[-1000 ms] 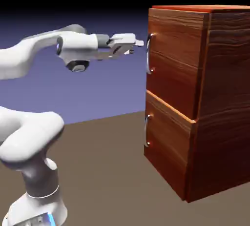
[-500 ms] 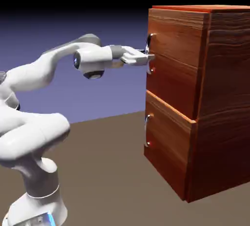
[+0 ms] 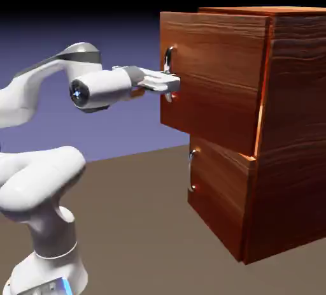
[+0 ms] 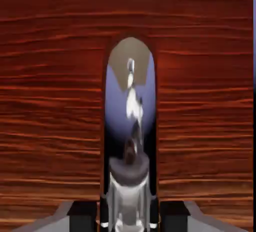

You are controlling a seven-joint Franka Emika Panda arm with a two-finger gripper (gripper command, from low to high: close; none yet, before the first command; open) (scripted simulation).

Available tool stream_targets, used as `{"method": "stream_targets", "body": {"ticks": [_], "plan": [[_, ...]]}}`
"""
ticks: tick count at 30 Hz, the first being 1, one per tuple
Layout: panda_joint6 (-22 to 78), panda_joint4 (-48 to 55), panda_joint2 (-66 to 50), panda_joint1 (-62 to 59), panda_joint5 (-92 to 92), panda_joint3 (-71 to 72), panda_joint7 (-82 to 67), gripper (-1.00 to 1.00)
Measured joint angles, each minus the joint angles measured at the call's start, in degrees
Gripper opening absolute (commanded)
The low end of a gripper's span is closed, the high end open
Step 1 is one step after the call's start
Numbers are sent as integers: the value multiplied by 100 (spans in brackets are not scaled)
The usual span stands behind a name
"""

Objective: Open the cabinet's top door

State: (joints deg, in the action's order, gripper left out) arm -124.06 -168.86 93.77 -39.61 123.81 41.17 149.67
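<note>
White arm [image 3: 105, 90]: stretched toward the cabinet [image 3: 296, 96], with the wrist held roughly level.
Claw [image 3: 173, 83]: clamped on the handle [image 3: 169, 60]; in the hand view the silver bar is framed between the two fingertips, large and central at the bottom edge.
Handle: gripped toward its lower part, its upper curve left uncovered in the exterior view; upright, fixed near the free edge of the door.
Top door [image 3: 216, 64]: already ajar, its free edge swung out toward the exterior view's left, its other edge kept at the cabinet's front corner on the exterior view's right. It is not yet fully opened.
Step in hand: the pull, by all appearances; reach and grasp can be counted as done.
Next move: the door should be drawn further out along a curve about its hinged side, with the wrist turned as the panel turns. If it is pulled too straight, the handle may be twisted out of the grip.
Lower door [image 3: 219, 188]: shut below, its own lower handle [image 3: 190, 169] left untouched; nothing is asked of it.
Cabinet: stood upright behind both panels, its side wall seen beyond the hinged edge.
</note>
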Motion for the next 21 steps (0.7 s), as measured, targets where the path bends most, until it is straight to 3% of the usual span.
{"method": "stream_targets", "body": {"ticks": [11, 21], "plan": [[1699, -555, -246, 38, -1741, -2283, -774, -100], [3161, -309, -1336, -149, -3614, -4360, -1621, -100]]}}
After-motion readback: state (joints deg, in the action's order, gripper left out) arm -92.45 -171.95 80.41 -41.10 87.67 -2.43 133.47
